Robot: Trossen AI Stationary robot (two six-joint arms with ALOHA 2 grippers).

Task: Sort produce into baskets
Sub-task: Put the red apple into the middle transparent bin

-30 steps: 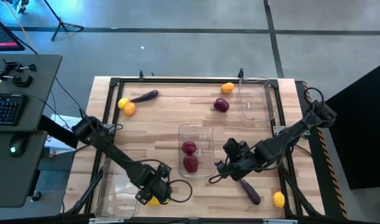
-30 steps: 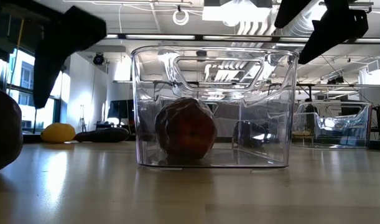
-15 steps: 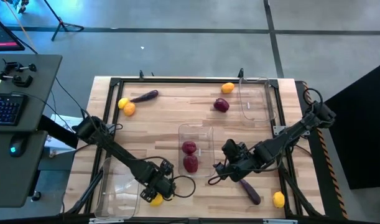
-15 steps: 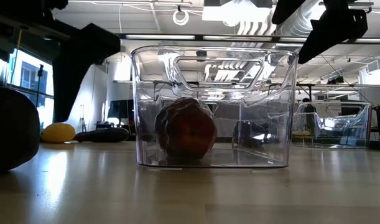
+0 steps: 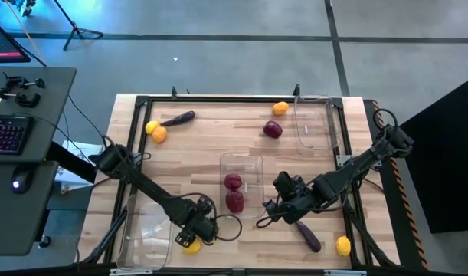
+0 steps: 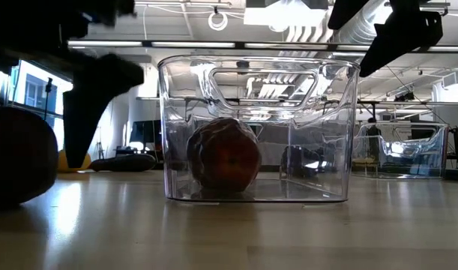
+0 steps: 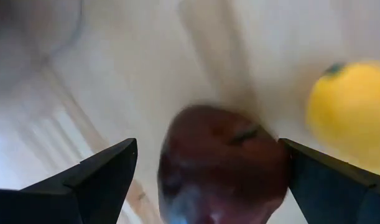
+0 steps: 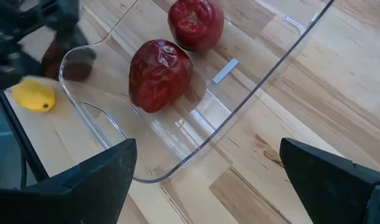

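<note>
The left gripper (image 5: 194, 232) sits low at the worktop's (image 5: 195, 146) near edge, its fingers spread wide around a dark red fruit (image 7: 222, 165) that is not clamped; a yellow fruit (image 7: 349, 109) lies just beside it. The right gripper (image 5: 270, 210) hovers with fingers wide apart and empty, next to the middle clear bin (image 5: 241, 163), which holds two red fruits (image 8: 160, 75). A purple eggplant (image 5: 308, 235) lies close by on the near side of the right gripper.

Bright overhead ceiling lights; low view backlit, glare across the table (image 6: 236, 232); left wrist view heavily blurred, probably motion.
</note>
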